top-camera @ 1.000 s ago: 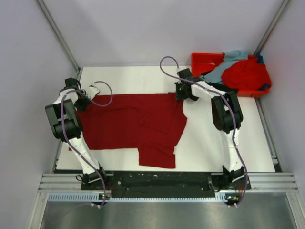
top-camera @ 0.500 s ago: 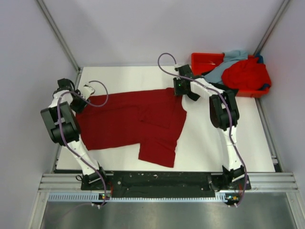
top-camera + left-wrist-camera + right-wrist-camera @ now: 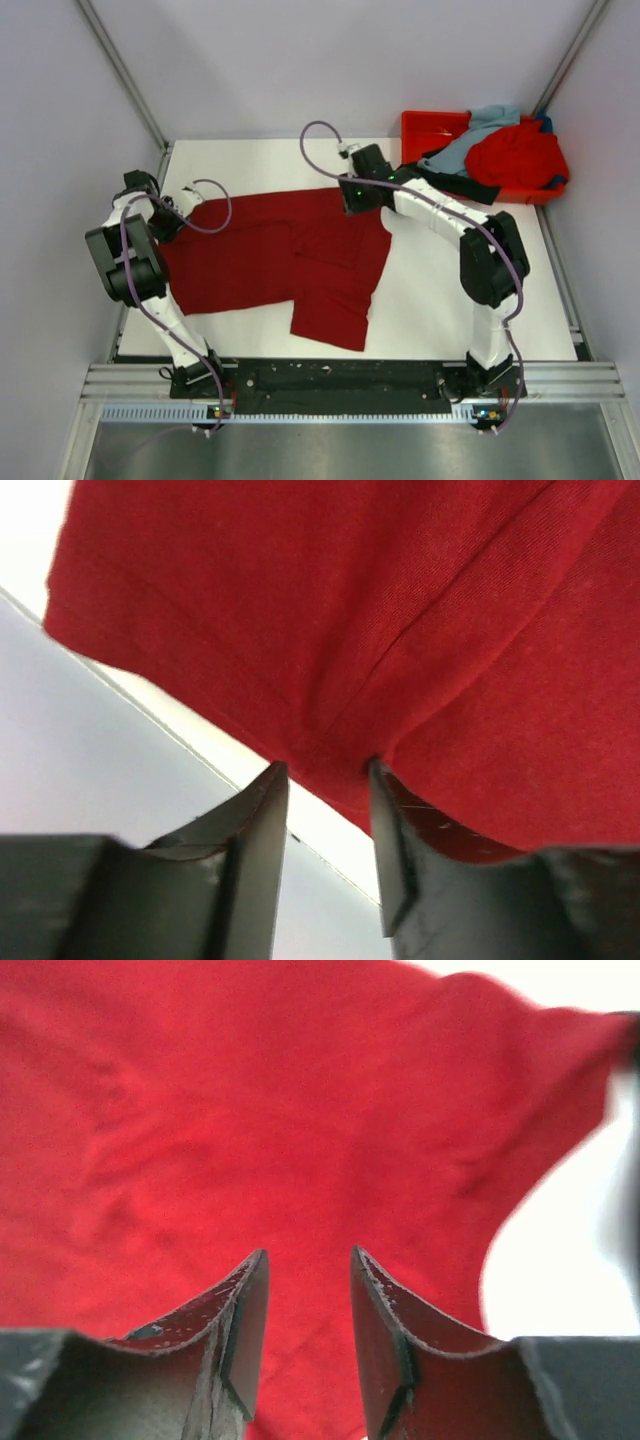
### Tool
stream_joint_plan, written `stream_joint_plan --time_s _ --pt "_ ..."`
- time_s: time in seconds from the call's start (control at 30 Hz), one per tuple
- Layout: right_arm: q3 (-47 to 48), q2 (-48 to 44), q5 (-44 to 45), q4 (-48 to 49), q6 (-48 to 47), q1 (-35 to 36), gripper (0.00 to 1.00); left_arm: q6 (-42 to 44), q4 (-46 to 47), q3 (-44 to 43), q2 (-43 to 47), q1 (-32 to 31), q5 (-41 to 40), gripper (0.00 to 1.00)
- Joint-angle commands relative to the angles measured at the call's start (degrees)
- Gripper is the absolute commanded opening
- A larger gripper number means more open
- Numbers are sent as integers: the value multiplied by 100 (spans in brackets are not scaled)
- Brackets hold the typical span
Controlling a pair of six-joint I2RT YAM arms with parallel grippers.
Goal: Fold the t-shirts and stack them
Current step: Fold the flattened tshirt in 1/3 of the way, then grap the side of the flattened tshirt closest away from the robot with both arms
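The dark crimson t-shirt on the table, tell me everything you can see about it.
The crimson t-shirt is soft, knit-looking cloth lying spread flat and sideways on the white table, lightly creased. One short sleeve points toward the near edge; a flap lies folded over the body near its right end. A stitched seam shows in the left wrist view. The left tool sits at its left edge and the right tool over its far right part, both open, neither gripping it.

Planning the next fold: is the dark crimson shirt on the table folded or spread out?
Mostly spread: the dark crimson shirt lies flat across the table, one sleeve sticking out toward the near edge. One fold finished.
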State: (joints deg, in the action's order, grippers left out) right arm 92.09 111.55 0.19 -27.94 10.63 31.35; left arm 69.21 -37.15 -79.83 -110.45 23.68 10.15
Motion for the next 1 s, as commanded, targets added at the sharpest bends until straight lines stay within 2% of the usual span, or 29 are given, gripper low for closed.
stream_joint_plan --time_s 0.0,0.07,0.17,0.3,0.63,0.67,0.8,0.87,0.97 --pt "-463 208 -668 -27 43 626 30 14 392 82 -213 31 -242 34" --pt "-727 367 -766 26 315 653 19 -48 471 99 -248 31 -259 20" --pt "-1035 456 -328 44 650 644 6 -83 664 178 -257 31 -347 0" --pt "-1325 500 -98 52 861 513 2 -171 1042 170 -327 75 -584 0" --pt "-2081 96 -115 35 906 248 2 -101 1131 108 -354 172 -752 0" --pt "-2081 43 -194 43 801 248 3 -144 1087 91 -302 163 -717 1" --pt "-1862 -413 -581 148 318 327 11 -302 1060 240 93 146 -375 32" --pt "-1809 -712 -799 341 150 380 25 -487 1078 293 330 154 -277 48" --pt "-1888 -1239 -1300 763 -209 459 42 -654 850 328 743 154 -189 57"
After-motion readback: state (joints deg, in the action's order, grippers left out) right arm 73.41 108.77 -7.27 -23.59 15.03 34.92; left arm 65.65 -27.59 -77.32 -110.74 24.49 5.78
